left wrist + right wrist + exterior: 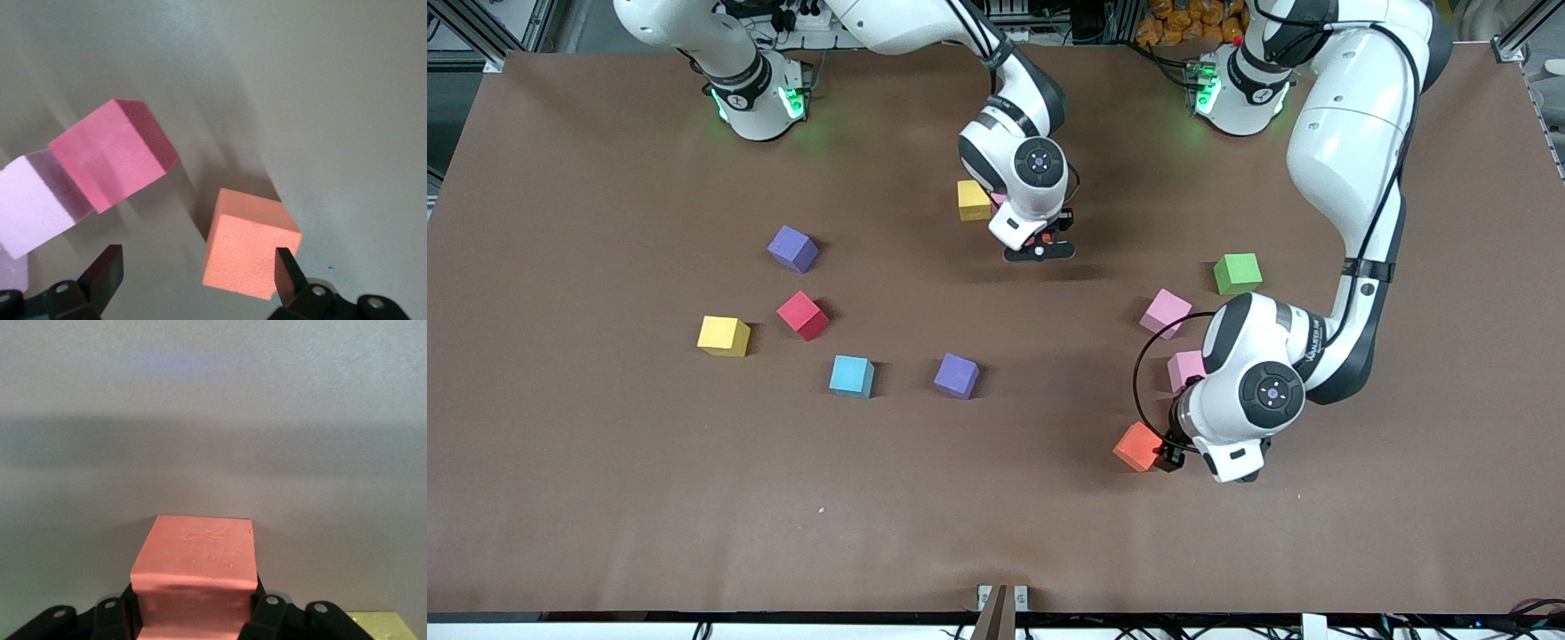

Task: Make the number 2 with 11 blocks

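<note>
In the front view the left arm's wrist covers a small part of one pink block (1185, 368) at about 10 o'clock from it. The right arm hides the block in the right gripper (1039, 250). The right wrist view's edge cuts off a yellow block (380, 625).

A lone green cube (1237, 273) sits flat on the brown table (605, 498). It is well apart from the left gripper (1170, 455) and its fingers, and farther still from the fingers of the right gripper (1040, 252). At the table's edge nearest the front camera a small metal bracket (1002, 597) is fixed, well apart from both pairs of fingers.
</note>
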`<action>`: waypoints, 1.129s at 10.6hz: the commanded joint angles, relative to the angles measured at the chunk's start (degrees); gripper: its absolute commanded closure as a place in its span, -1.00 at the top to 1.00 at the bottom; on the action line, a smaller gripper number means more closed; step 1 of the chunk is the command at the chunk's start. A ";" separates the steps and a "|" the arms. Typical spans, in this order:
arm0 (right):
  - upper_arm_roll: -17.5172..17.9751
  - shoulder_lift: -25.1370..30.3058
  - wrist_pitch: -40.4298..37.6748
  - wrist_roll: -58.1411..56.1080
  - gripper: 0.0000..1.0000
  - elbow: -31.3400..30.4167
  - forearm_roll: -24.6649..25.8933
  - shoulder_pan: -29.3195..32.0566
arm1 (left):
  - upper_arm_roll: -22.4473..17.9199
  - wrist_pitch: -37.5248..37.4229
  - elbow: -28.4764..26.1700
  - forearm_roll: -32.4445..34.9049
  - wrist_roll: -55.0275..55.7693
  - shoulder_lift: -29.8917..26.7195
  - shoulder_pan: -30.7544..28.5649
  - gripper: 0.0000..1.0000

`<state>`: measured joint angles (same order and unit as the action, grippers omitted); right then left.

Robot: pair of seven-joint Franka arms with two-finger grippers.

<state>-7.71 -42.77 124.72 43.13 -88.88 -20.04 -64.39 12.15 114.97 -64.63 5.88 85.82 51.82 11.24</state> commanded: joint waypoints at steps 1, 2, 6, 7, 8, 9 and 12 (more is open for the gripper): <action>-0.38 -1.70 -0.09 1.60 -0.36 2.31 -0.35 -1.00 | 0.06 0.33 4.51 -0.87 -1.36 3.02 0.80 1.00; -0.47 -1.70 -0.10 1.43 -0.36 2.22 0.00 -1.53 | 0.32 1.47 4.60 -1.31 -1.88 3.28 0.80 1.00; -0.47 -1.70 -0.18 0.81 -0.34 2.05 3.24 -2.06 | 0.15 4.64 5.04 -3.95 -3.20 4.34 0.97 1.00; -0.47 -1.70 -0.27 0.73 -0.34 1.96 3.78 -2.06 | 0.15 4.73 5.04 -3.95 -3.29 4.60 0.97 1.00; -0.47 -1.70 -0.36 0.46 -0.33 1.87 4.13 -2.06 | 0.06 4.91 5.04 -3.86 -3.99 4.86 1.06 1.00; -0.47 -1.70 -0.45 0.29 -0.33 1.78 4.13 -2.15 | 0.06 6.04 5.04 -3.95 -3.99 5.39 1.06 1.00; -0.47 -1.70 -0.80 0.37 -0.31 1.60 4.13 -2.24 | -0.37 6.93 5.04 -3.86 -4.69 6.27 1.76 1.00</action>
<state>-7.63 -43.12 124.67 43.34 -88.06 -17.27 -66.03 12.46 121.65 -61.56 3.20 82.96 56.71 12.23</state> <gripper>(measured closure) 0.410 0.000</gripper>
